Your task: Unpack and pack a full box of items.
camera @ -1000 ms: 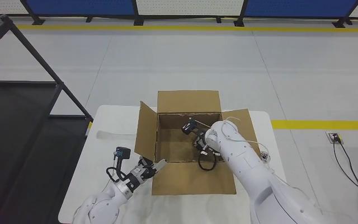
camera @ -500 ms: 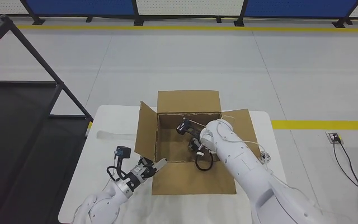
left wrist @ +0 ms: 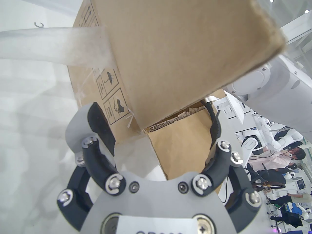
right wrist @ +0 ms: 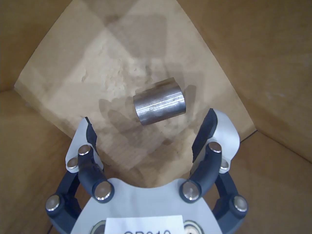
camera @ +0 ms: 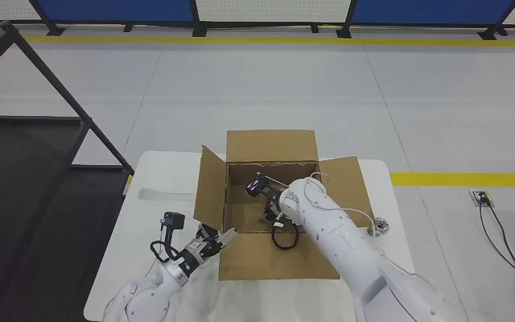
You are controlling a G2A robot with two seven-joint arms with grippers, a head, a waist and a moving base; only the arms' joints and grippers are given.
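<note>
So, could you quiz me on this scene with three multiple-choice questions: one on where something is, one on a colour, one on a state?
1. Where does the metal cylinder lie? A outside the cardboard box; B on the box's floor; C balanced on a flap.
2. What colour is it? A grey; B red; C green.
3. How is the right gripper? A shut on the cylinder; B open, not touching it; C shut, empty.
Answers: 1 B, brown cardboard surrounds it; 2 A, bare grey metal shows; 3 B, both fingers stand apart from it.
</note>
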